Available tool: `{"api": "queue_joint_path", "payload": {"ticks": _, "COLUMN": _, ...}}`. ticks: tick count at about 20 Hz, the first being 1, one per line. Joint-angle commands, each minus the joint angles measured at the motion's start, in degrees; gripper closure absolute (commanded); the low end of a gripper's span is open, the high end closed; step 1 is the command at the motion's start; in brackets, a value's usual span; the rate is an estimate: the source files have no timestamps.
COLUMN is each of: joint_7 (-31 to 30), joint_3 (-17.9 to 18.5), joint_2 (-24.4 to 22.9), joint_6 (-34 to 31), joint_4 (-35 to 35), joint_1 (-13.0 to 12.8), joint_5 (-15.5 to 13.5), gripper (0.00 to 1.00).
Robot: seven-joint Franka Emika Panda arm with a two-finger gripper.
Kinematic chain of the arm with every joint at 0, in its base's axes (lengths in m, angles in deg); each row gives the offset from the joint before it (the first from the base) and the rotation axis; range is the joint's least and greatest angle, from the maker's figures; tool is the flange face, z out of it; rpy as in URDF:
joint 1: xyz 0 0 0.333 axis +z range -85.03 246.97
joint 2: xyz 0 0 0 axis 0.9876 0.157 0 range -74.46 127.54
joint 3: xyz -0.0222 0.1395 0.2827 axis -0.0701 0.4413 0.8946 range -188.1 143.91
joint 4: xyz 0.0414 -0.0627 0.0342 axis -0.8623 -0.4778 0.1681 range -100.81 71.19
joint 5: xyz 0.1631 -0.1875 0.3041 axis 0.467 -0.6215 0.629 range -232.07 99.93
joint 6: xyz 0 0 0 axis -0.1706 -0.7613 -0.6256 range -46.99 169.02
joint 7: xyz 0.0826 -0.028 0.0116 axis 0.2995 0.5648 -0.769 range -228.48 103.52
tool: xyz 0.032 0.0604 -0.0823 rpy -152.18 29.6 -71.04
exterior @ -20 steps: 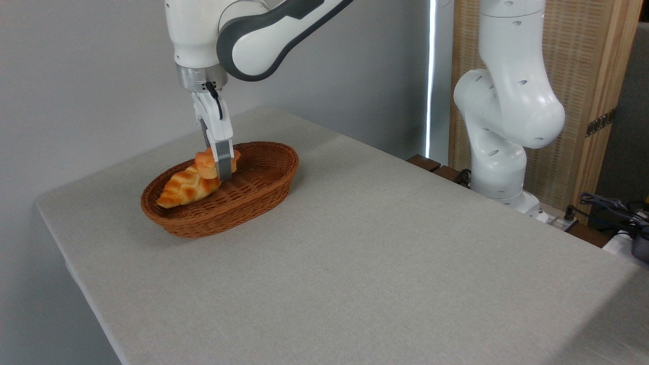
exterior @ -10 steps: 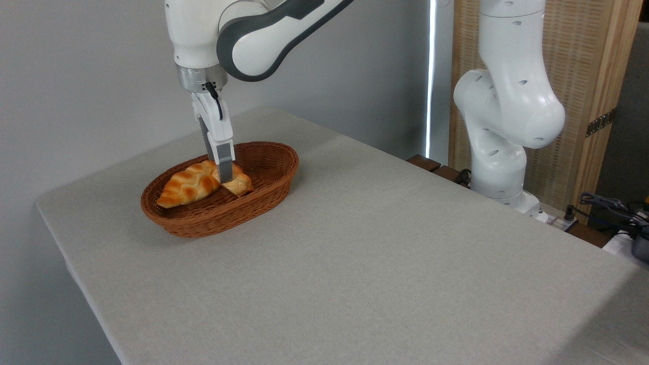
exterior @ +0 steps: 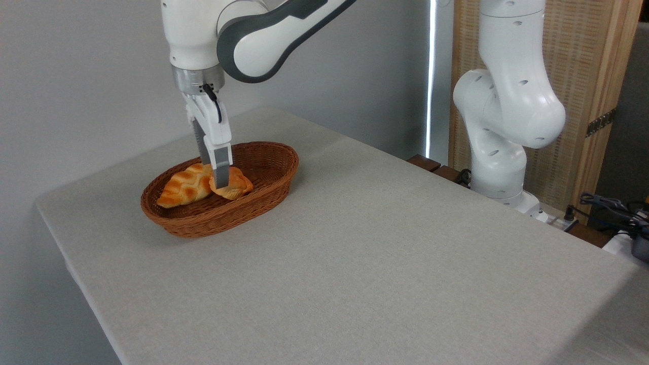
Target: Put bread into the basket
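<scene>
Grey cloth-covered counter (exterior: 355,263) fills the near part of the view, bare across the front and right. Further back on its left side sits the shallow oval basket of reddish-brown woven wicker (exterior: 263,190), well in from the counter edges.

Inside the basket: a longer braided golden loaf w/ pointed ends (exterior: 183,186) lies along the left half, and the small round orange-golden bun (exterior: 234,185) rests on the basket floor just right of it, touching or almost touching the loaf, tipped so its paler ridged side faces the camera.

Robot's claw (exterior: 219,178) points down into the basket, its grey finger (exterior: 220,170) crossing in front of the spot where bun and loaf meet. Only that near finger shows clearly; the other shows only partly, further back to its left, so how wide the claw stands can't be told from this angle, nor whether it grips the bun. Bun looks seated on the wicker, not lifted.

Above, the white arm w/ dark grey joint band (exterior: 253,35) comes in from the top; a short black cable runs down the wrist. Behind the counter on the right stands the arm's white base column (exterior: 502,116), w/ a light wooden woven-panel screen (exterior: 583,76) behind it and plain grey wall (exterior: 76,76) at left. Dark cables (exterior: 613,208) lie at far right.
</scene>
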Motion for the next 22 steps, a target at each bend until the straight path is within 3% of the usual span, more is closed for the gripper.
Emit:
{"api": "queue_joint_path", "payload": {"ticks": 1, "joint_7": -0.81, "joint_3": 5.12, "joint_2": -0.27, "joint_6": 0.62, "joint_4": 2.68, "joint_1": -0.07, "joint_5": 0.50, "gripper": 0.00}}
{"api": "queue_joint_path", "payload": {"ticks": 3, "joint_7": -0.72, "joint_3": 7.49, "joint_2": -0.71, "joint_6": 0.45, "joint_4": 2.86, "joint_1": -0.07, "joint_5": 0.67, "gripper": 0.00}}
{"api": "queue_joint_path", "payload": {"ticks": 8, "joint_7": -0.81, "joint_3": 12.94, "joint_2": -1.06, "joint_6": -0.34, "joint_4": 2.77, "joint_1": -0.07, "joint_5": 6.02, "gripper": 0.00}}
{"api": "queue_joint_path", "payload": {"ticks": 13, "joint_7": 0.07, "joint_3": 19.01, "joint_2": -0.45, "joint_6": -0.34, "joint_4": 2.68, "joint_1": -0.07, "joint_5": 9.28, "gripper": 0.00}}
{"api": "queue_joint_path", "payload": {"ticks": 22, "joint_7": 0.95, "joint_3": 22.98, "joint_2": -0.45, "joint_6": -0.78, "joint_4": 2.59, "joint_1": 0.19, "joint_5": 9.29, "gripper": 0.00}}
